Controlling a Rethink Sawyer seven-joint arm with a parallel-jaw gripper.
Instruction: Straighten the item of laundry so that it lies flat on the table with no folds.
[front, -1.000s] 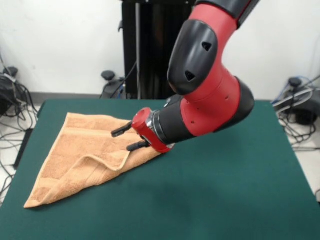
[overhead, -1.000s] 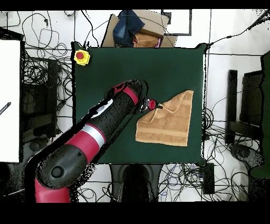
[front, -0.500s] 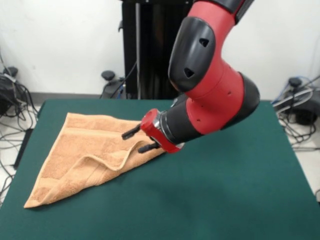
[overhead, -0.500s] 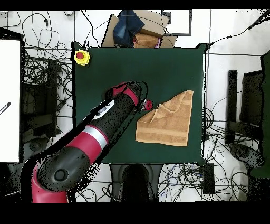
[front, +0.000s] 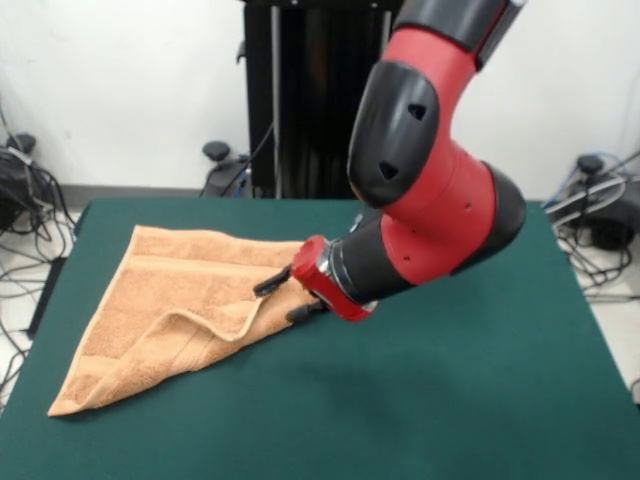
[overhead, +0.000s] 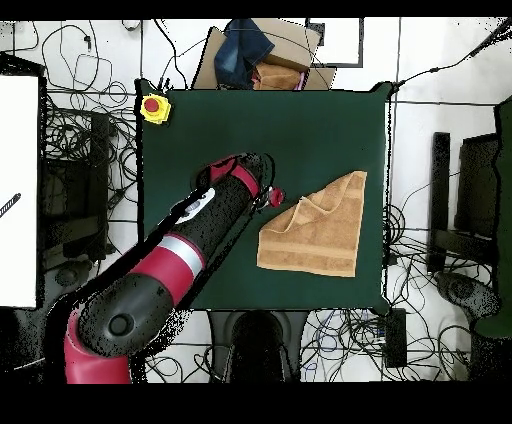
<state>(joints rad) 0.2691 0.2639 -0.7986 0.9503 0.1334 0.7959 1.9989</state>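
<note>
Towel (front: 170, 310), peach-orange terry, lies on the left part of the green desk (front: 450, 400) in the front view, its shape roughly a kite: one straight edge runs along the desk's far side, another down toward a near-left corner. A woven band shows parallel to the far edge. A fold ridge crosses the middle, where a flap is doubled over and curls up near the gripper (front: 285, 299). The two black fingers (front: 270, 284) stand apart with nothing between them, their tips just at the towel's right corner. The red and black arm (front: 430, 200) bends down from above.

From overhead, the towel (overhead: 315, 235) sits at the right side of the desk (overhead: 200, 140), close to its edge, one corner folded diagonally. The gripper (overhead: 285, 200) is at the towel's upper-left edge. A yellow box with a red button (overhead: 153, 106) rests on the desk's corner.
</note>
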